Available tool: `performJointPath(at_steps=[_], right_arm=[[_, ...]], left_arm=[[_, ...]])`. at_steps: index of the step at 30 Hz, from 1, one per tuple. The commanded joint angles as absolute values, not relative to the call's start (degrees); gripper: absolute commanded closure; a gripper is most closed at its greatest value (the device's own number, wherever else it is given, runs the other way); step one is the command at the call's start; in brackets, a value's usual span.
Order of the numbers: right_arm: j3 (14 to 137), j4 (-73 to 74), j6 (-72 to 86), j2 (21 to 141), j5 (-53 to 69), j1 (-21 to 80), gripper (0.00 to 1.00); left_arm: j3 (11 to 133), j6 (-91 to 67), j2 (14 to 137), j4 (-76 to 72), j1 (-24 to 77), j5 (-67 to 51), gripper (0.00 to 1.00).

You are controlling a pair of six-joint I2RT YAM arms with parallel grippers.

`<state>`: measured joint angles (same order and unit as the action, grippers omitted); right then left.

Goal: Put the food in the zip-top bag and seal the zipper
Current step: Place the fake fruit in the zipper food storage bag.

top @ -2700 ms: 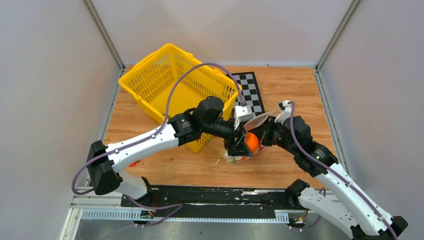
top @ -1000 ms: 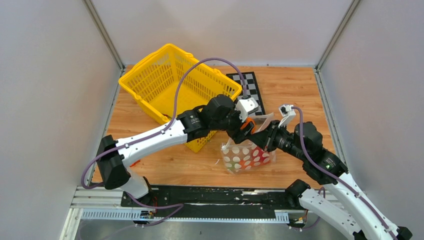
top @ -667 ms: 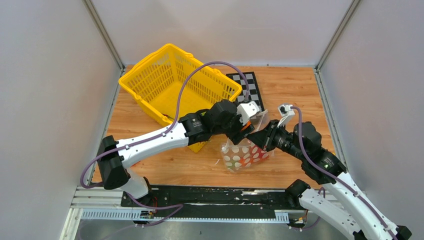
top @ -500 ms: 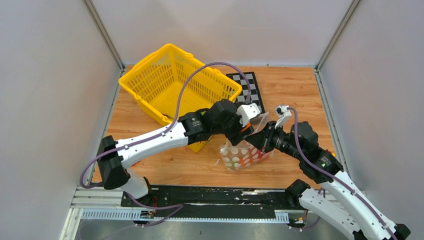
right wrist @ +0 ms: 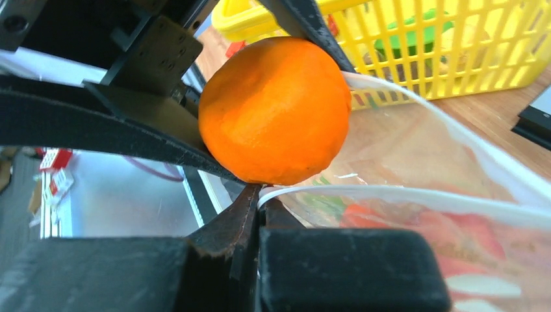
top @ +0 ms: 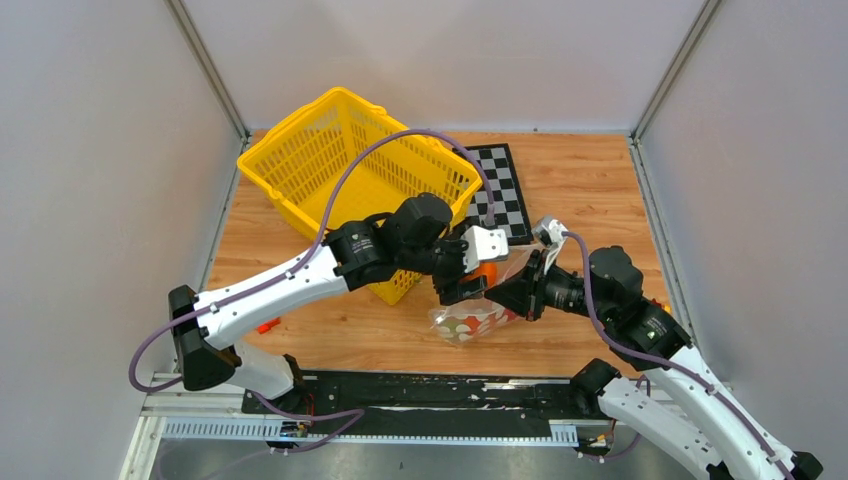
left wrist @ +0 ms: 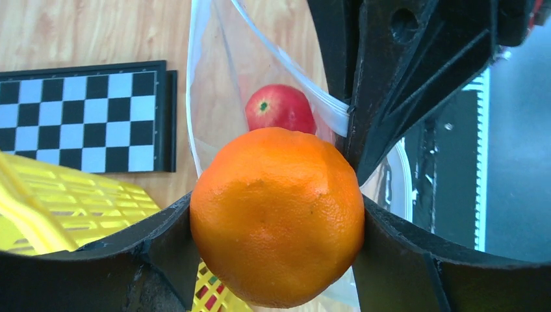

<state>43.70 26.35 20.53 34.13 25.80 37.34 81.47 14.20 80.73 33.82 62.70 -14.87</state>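
My left gripper (left wrist: 276,221) grips the orange (left wrist: 278,214) and holds it just over the open mouth of the zip-top bag (left wrist: 221,97). A red tomato (left wrist: 281,107) lies inside the bag. My right gripper (right wrist: 260,201) is shut on the bag's mouth edge, pinching the pale zipper (right wrist: 390,195) and holding the bag open. From above, the orange (top: 484,272) shows between the two grippers, with the dotted bag (top: 470,320) below it on the table. The right wrist view shows the orange (right wrist: 276,110) right above my pinch.
The yellow mesh basket (top: 300,160) stands at the back left, with green and other food (right wrist: 422,32) seen through its mesh. A checkerboard (top: 500,190) lies behind the bag. A small red thing (top: 266,325) lies near the left arm's base.
My left gripper has carried the orange back and forth near the bag's mouth; the bag has sunk lower and tilted. My right gripper keeps its pinch and has shifted toward the front.
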Motion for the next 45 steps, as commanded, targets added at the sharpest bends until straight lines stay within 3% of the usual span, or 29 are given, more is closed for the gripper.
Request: performJointPath(at_steps=[1,7,15,18,30,39,45], right_arm=[[47.5,22.8,11.7,34.8,27.2,36.9,1.0],[48.3,24.3,7.4,34.2,29.3,36.9,1.0],[54.8,34.9,15.2,35.7,9.1,36.8,1.0],[56.3,36.9,18.2,37.3,8.5,36.8,1.0],[54.5,33.8,17.0,39.4,14.0,36.8,1.0],[51.6,31.9,16.9,37.4,12.8,36.8,1.0],[46.5,27.1,16.8,33.4,13.0,36.8,1.0]], left_arm=[[86.1,19.6,81.5,42.4,64.7,-29.0,0.34],[88.9,23.3,84.9,48.4,64.8,-31.6,0.34],[88.1,18.0,86.5,48.3,64.8,-7.1,0.37],[85.2,14.0,85.8,42.7,64.8,-2.9,0.39],[75.5,8.2,74.6,19.0,64.8,-9.2,0.37],[67.0,-2.1,68.4,1.8,64.6,-6.1,0.38],[65.6,-12.4,66.3,-6.6,62.4,-19.7,0.38]])
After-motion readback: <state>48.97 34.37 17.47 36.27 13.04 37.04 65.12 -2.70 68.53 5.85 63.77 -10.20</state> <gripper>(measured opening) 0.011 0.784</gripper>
